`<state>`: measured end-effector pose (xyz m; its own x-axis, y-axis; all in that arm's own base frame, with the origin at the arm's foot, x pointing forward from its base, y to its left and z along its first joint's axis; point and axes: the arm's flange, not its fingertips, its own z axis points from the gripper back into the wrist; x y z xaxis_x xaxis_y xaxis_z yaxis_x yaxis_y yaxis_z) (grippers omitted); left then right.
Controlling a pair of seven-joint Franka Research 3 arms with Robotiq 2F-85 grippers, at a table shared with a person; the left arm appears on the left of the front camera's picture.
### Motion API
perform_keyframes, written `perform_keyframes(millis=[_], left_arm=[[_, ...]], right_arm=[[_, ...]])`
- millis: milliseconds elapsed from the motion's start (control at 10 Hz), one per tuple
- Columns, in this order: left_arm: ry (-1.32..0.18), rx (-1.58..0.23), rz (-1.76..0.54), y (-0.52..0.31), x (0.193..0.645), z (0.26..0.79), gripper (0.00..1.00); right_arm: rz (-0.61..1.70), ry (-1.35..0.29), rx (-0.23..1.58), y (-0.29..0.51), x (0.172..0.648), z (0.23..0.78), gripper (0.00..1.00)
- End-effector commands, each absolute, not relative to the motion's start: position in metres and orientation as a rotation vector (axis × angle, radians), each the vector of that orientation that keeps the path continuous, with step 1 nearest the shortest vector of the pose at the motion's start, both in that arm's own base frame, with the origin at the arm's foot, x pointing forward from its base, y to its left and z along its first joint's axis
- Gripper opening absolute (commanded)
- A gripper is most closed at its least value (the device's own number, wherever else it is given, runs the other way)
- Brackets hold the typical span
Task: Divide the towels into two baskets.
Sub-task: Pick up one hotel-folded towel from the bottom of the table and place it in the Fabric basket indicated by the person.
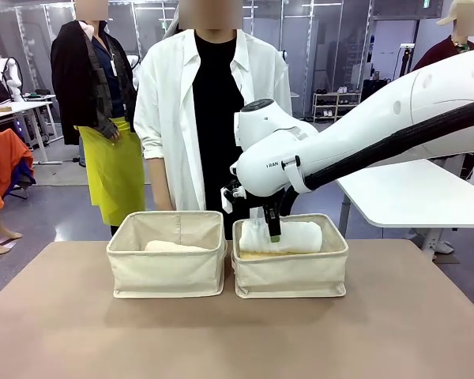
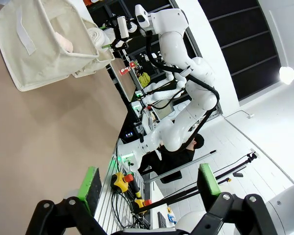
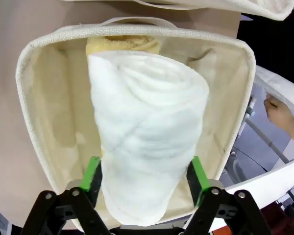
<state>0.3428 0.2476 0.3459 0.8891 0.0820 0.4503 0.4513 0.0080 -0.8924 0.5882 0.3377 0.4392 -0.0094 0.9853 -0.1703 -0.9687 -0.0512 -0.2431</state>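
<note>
Two beige canvas baskets stand side by side on the table. In the right basket (image 1: 291, 276) (image 3: 39, 98) a white towel (image 1: 296, 235) (image 3: 147, 127) lies on top of a pale yellow towel (image 1: 257, 256) (image 3: 122, 43). My right gripper (image 1: 265, 229) (image 3: 144, 178) reaches down into this basket, its green pads standing on either side of the white roll, which looks unsqueezed. The left basket (image 1: 167, 268) (image 2: 34, 49) holds a pale towel (image 1: 174, 247) (image 2: 63, 41) lying low inside. My left gripper (image 2: 149, 183) is open with nothing between its fingers, well away from the baskets.
A person in a white shirt (image 1: 197, 103) stands just behind the baskets at the far edge, one hand (image 3: 279, 112) near the right basket. The brown table (image 1: 237, 339) is bare in front of the baskets. A white table (image 1: 411, 193) stands behind on the right.
</note>
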Motion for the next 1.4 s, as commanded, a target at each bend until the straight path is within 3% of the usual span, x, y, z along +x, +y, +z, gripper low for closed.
perform_keyframes(millis=[0,1200,1300], left_arm=[[-0.438,-1.548,-0.306,0.248,0.339,0.345,1.0],[-0.438,-1.548,-0.306,0.248,0.339,0.345,1.0],[-0.438,-1.548,-0.306,0.248,0.339,0.345,1.0]], right_arm=[[1.553,-0.042,-0.37,0.341,0.577,0.447,1.0],[1.575,-0.045,-0.35,0.338,0.586,0.442,0.98],[1.531,-0.058,-0.348,0.331,0.576,0.466,1.0]])
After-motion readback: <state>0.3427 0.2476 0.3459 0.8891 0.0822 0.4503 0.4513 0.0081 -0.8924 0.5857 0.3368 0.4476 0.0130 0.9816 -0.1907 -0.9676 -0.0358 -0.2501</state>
